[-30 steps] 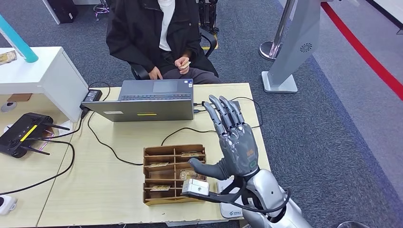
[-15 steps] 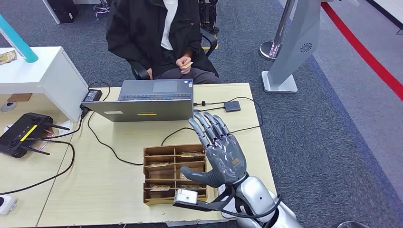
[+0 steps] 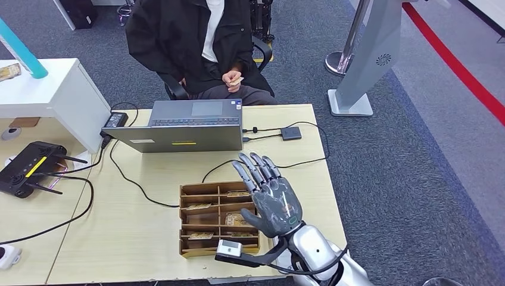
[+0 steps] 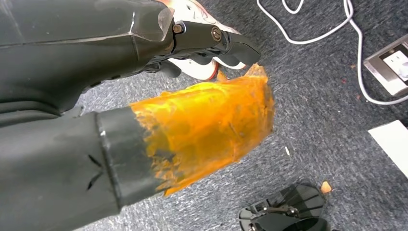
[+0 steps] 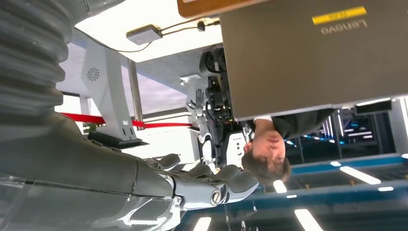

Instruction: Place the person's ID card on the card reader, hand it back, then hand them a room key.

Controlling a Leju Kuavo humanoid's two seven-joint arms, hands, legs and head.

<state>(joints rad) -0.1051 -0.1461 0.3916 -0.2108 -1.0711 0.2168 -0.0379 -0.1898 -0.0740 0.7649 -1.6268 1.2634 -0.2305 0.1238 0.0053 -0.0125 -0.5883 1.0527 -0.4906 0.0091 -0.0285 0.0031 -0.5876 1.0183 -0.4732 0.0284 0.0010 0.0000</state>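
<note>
The right hand point(image 3: 273, 199) is flat, fingers spread, holding nothing, above the wooden card tray point(image 3: 205, 202). The step in hand is probably fetching a room key: lower and pinch one card. The card reader point(image 3: 291, 133) lies beyond the fingertips. The seated person's hand point(image 3: 231, 77) holds what appears to be the ID card point(image 3: 237, 78), too small to confirm. The left hand point(image 4: 211, 41) hangs over the floor, its grip indeterminate.

Even bright indoor light, soft shadows, sharp head view, ceiling-light glare in right wrist view
</note>
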